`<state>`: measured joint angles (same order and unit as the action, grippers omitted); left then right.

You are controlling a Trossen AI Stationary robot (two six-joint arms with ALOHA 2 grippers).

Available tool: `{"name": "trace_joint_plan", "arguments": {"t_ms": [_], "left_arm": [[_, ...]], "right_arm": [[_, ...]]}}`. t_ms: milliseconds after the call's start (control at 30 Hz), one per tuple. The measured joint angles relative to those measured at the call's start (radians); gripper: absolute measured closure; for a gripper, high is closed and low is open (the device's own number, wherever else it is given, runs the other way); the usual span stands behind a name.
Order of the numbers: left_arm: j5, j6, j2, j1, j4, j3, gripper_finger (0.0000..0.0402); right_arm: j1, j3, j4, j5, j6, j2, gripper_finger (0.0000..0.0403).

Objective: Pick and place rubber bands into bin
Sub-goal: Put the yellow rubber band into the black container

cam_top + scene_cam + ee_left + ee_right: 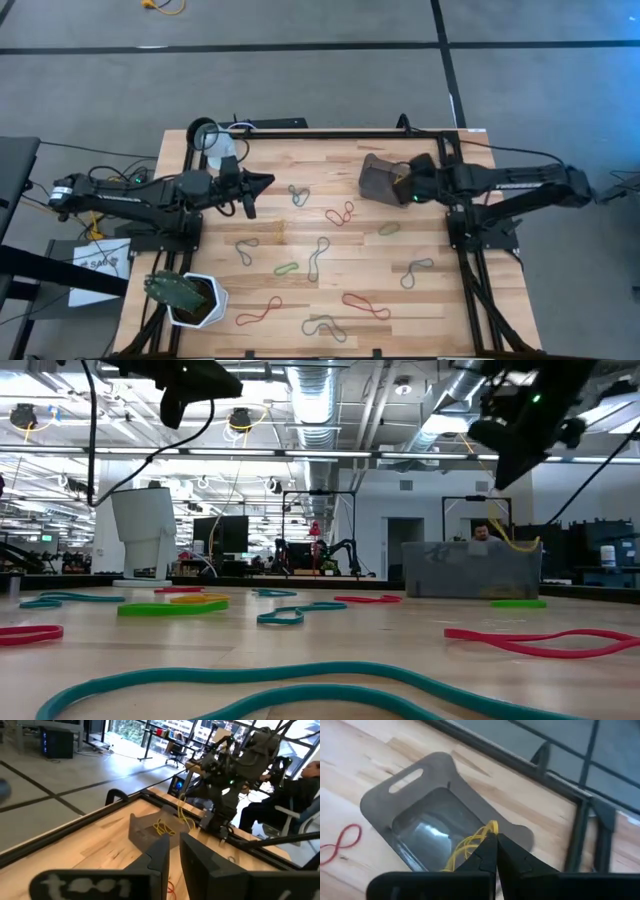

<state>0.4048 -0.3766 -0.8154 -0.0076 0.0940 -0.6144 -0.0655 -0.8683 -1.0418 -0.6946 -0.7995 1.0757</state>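
The right end effector (492,851) pinches thin floppy yellow rubber bands (470,842) over the grey, low-walled rectangular bin (427,815).

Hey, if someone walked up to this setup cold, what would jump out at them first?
Probably the right gripper, shut on a yellow rubber band that dangles over the bin at the table's far right. Next, the many colourful rubber bands scattered across the wooden table. The left gripper hangs above the far left side, holding nothing visible.
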Motion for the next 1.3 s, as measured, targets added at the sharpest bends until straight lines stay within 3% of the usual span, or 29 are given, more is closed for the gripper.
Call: {"name": "trace_joint_plan", "arguments": {"t_ms": [100, 367, 800, 1100, 1300], "left_arm": [[-0.005, -0.012, -0.005, 0.012, -0.011, 0.0, 0.0371], [-0.007, -0.03, -0.005, 0.012, -0.064, 0.0, 0.0371], [-0.007, -0.03, -0.005, 0.011, -0.09, 0.0, 0.037], [-0.007, -0.046, -0.005, 0.011, -0.116, 0.0, 0.037], [-0.031, -0.044, -0.005, 0.011, -0.126, 0.0, 0.037]], "right_arm": [[-0.079, 0.033, 0.086, 0.018, 0.07, 0.027, 0.0403], [-0.231, 0.045, 0.058, 0.054, 0.092, 0.14, 0.0403], [-0.228, 0.045, 0.105, 0.153, 0.153, 0.298, 0.0398], [-0.223, 0.045, 0.108, 0.305, 0.161, 0.359, 0.0337], [-0.223, 0.043, 0.108, 0.301, 0.213, 0.363, 0.0312]]}}
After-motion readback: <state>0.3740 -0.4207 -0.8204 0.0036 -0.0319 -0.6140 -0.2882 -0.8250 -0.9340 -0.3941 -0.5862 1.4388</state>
